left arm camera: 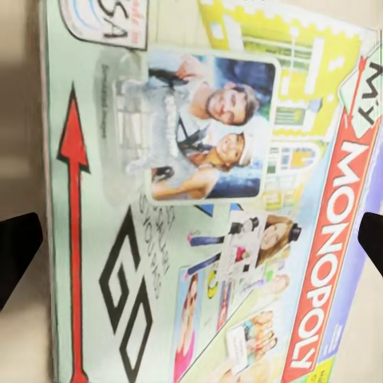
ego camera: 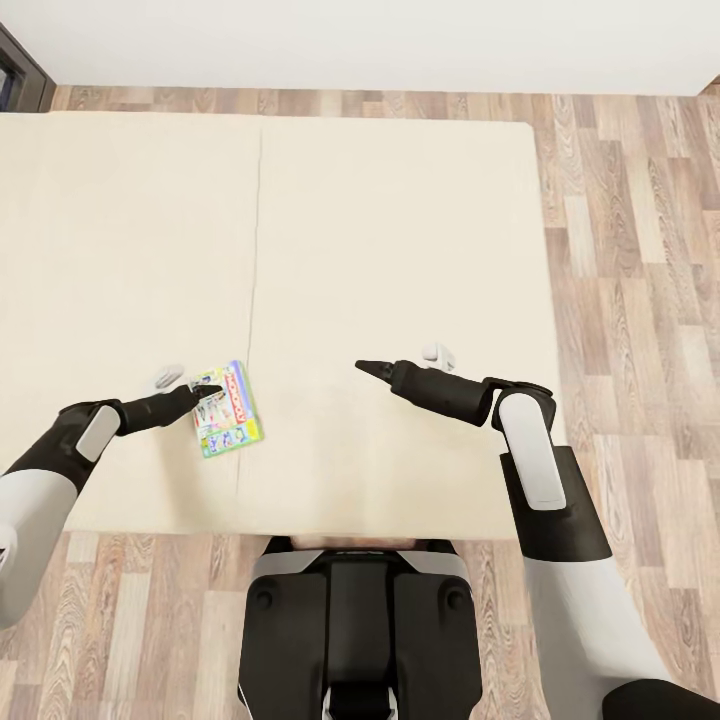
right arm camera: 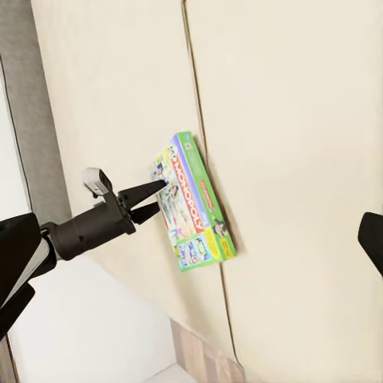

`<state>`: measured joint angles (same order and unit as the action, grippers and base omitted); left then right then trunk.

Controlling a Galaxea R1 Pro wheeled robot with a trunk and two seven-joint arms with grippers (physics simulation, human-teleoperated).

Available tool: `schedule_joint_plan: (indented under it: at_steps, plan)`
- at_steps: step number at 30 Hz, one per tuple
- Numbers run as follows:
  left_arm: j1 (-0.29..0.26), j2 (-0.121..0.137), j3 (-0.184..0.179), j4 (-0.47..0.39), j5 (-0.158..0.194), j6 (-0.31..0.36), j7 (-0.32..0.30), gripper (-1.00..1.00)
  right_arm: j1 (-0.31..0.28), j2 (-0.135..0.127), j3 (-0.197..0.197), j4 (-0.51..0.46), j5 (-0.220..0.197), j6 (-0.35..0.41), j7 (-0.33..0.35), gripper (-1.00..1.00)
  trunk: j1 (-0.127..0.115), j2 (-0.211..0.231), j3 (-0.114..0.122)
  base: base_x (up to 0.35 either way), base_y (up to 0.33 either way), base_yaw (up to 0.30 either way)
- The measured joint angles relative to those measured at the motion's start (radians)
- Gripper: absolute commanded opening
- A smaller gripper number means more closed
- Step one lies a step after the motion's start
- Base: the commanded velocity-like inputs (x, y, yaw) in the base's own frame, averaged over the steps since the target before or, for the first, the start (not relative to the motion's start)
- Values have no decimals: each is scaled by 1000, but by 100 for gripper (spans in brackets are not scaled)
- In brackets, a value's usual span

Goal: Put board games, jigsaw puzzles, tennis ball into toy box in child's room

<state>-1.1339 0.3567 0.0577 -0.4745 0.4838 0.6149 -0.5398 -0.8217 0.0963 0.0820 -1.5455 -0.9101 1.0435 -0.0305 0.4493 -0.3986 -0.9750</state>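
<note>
1. Board game (ego camera: 227,410): flat on the bed (ego camera: 400,250) near its front edge, beside the cover seam.
2. Left hand (right arm camera: 155,199): fingers parted over the box, gripping nothing.
3. Right hand (ego camera: 362,367): hovering empty; opening unclear.
4. Probably light, stiff, slick cardboard; best pinched across an edge.
5. Nothing nearby in the way.

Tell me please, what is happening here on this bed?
The robot's left gripper is open and reaches over a flat colourful Monopoly game box with green edges, which lies on the wide cream bed. Whether it touches the box I cannot tell. The right gripper hovers over the bare cover, holding nothing.
</note>
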Motion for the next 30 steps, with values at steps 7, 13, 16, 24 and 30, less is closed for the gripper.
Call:
schedule_joint_plan:
  at_steps: [7, 13, 16, 24, 30]
  plan:
    - [-1, -6, 2, -1, 0, -4, -1, 100, 0, 0, 0, 1, 0, 0, 0, 100, 0, 0, 0, 0, -172, 0]
    - [-1, -8, 2, -1, 0, -6, -1, 100, 0, 0, 0, 1, 0, 0, 0, 100, 0, 0, 0, 0, -121, 0]
    - [-1, -9, 3, -1, -2, -8, -1, 100, 0, 0, 0, 1, 0, 0, 0, 100, 0, 0, 0, 0, -61, 0]
    - [-1, -9, 3, -1, 1, -8, -2, 100, 0, 0, 0, 1, 0, 0, 0, 100, 0, 0, 0, 0, -132, 0]
    - [-1, -6, 3, -1, 2, -5, -1, 100, 0, 0, 0, 1, 0, 0, 0, 100, 0, 0, 0, 0, -126, 0]
